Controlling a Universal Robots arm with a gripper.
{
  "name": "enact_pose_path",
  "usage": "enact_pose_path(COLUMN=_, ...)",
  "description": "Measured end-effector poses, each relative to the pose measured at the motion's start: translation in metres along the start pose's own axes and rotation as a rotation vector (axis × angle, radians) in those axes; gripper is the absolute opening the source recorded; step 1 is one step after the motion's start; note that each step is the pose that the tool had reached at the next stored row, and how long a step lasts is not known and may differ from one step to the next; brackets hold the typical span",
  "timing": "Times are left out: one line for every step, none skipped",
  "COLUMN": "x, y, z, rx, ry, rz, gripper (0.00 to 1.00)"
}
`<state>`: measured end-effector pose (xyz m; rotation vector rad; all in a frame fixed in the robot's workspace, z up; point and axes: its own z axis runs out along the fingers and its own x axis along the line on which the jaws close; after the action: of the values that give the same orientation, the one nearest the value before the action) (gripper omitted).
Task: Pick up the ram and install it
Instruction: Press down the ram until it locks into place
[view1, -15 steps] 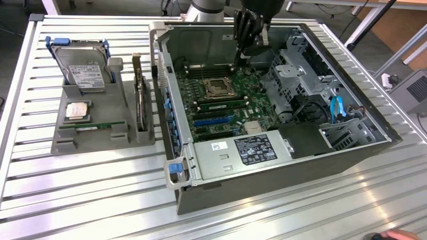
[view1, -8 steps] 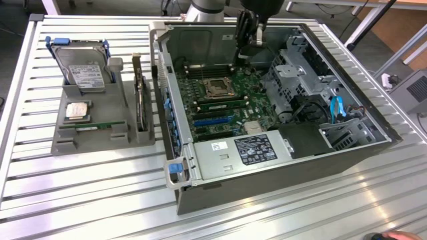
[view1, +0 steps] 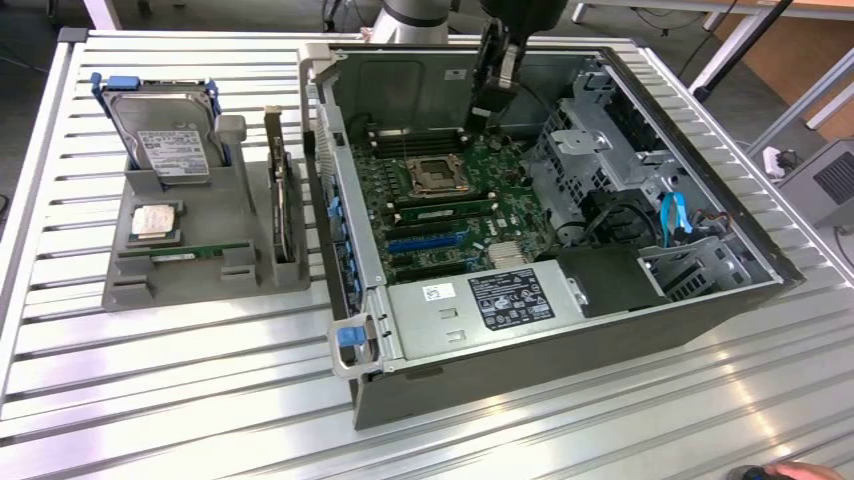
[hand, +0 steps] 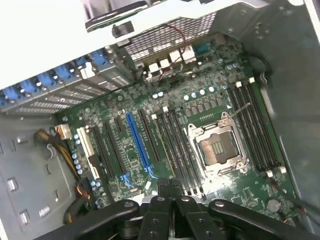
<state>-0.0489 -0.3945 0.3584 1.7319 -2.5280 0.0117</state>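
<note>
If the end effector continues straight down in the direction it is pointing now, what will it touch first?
Most likely the motherboard in the open computer case. The shut end effector points at the memory slots beside the empty CPU socket. Depth is unclear, so which slot cannot be told.

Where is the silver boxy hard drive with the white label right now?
On the exterior view's left, the silver hard drive stands in the grey plastic holder on the slatted metal table, beside the open computer case.

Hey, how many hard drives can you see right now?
1: the hard drive stands in the gray holder on the exterior view's left, beside the computer case. Others may be hidden inside.
</note>
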Motion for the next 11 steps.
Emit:
enact_pose_path(x=0.0000, y=0.0000, z=0.0000, rx=-0.0010, ry=-0.0004, rz=0.015, gripper=0.11)
enact_pose_path(x=0.0000, y=0.0000, z=0.0000, rx=-0.0018, ry=-0.0009, rz=0.028, gripper=0.11)
enact_pose_path(x=0.0000, y=0.0000, z=0.0000, rx=-0.0035, ry=-0.0018, rz=0.052, gripper=0.11)
enact_pose_path(x=0.0000, y=0.0000, z=0.0000, rx=-0.0057, ry=-0.0029, rz=0.085, gripper=0.11)
enact_pose_path(x=0.0000, y=0.0000, z=0.0000, rx=-0.0072, ry=-0.0038, rz=0.107, gripper=0.11)
enact_pose_path(x=0.0000, y=0.0000, z=0.0000, rx=-0.0083, ry=-0.0044, rz=0.122, gripper=0.11)
enact_pose_path(x=0.0000, y=0.0000, z=0.0000, rx=-0.0101, ry=-0.0054, rz=0.149, gripper=0.11)
enact_pose_path(x=0.0000, y=0.0000, z=0.0002, rx=-0.0117, ry=-0.0063, rz=0.173, gripper=0.11)
enact_pose_path(x=0.0000, y=0.0000, z=0.0003, rx=-0.0134, ry=-0.0072, rz=0.198, gripper=0.11)
enact_pose_path(x=0.0000, y=0.0000, z=0.0004, rx=-0.0144, ry=-0.0077, rz=0.212, gripper=0.11)
enact_pose_path(x=0.0000, y=0.0000, z=0.0005, rx=-0.0155, ry=-0.0083, rz=0.229, gripper=0.11)
